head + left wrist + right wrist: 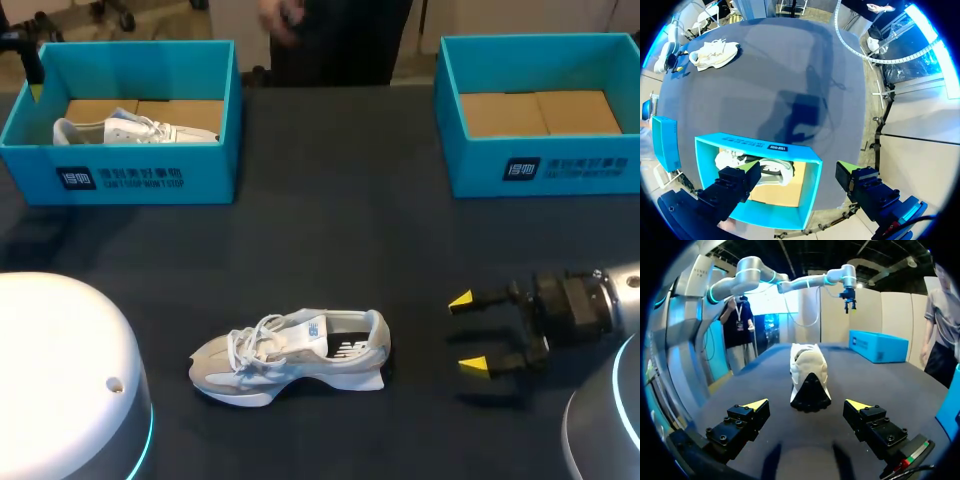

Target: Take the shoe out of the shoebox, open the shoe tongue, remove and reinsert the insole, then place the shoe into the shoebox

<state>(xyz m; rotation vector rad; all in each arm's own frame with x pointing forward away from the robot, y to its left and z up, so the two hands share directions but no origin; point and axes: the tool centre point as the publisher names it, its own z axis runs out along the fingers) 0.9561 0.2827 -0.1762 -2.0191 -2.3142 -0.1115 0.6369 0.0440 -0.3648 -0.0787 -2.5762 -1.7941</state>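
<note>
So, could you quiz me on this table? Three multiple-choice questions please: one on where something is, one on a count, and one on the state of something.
1. Where is the shoe nearest the right arm's jaws?
A) inside a shoebox
B) lying on the table
C) held up in the air

2. How many blue shoeboxes stand on the table?
A) one
B) three
C) two

3. How do the right arm's jaws stand?
A) open, holding nothing
B) shut on the shoe
C) shut on a shoebox

Answers:
1 B: the shoe rests on the dark table, clear of both boxes.
2 C: there is a left shoebox with a second shoe inside, and a right shoebox.
3 A: the yellow tips are apart, and the shoe's heel lies ahead of them, untouched.
</note>
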